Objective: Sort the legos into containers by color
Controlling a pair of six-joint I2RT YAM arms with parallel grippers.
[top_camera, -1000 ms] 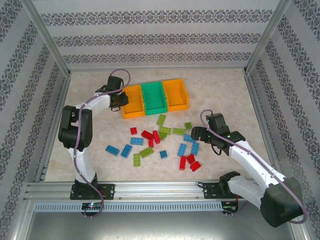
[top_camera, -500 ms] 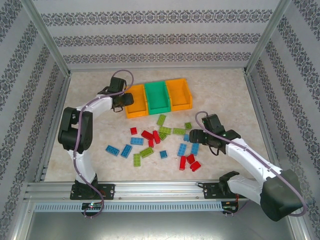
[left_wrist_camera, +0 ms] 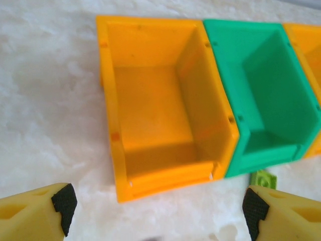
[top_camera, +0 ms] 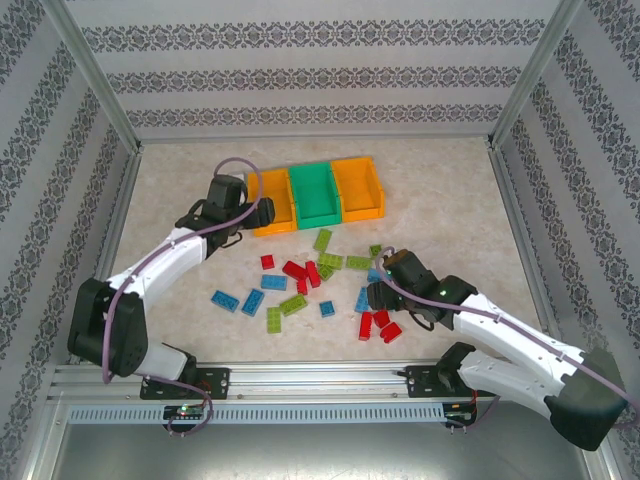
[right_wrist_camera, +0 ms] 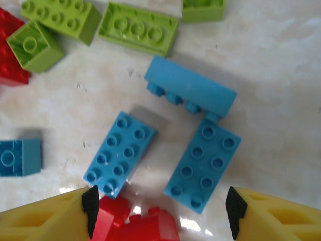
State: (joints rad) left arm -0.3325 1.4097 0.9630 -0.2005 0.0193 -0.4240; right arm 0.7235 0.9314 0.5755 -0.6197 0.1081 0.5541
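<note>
Blue bricks (right_wrist_camera: pixel 120 153) are being targeted by the right gripper (right_wrist_camera: pixel 160 206), spread wide; left gripper (left_wrist_camera: pixel 155 203) also open, empty; descent needed next

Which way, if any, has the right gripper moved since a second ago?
Yes: the right gripper went toward the near edge, slightly left, away from the right orange bin.

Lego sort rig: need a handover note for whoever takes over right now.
Left gripper: open, empty, just short of the left orange bin.
Right gripper: open, empty, over blue bricks and a red brick.
Bins: green bin and right orange bin alongside; no brick seen in any.
Done: nothing sorted.
Left: all bricks, loose on the table before the bins.
</note>
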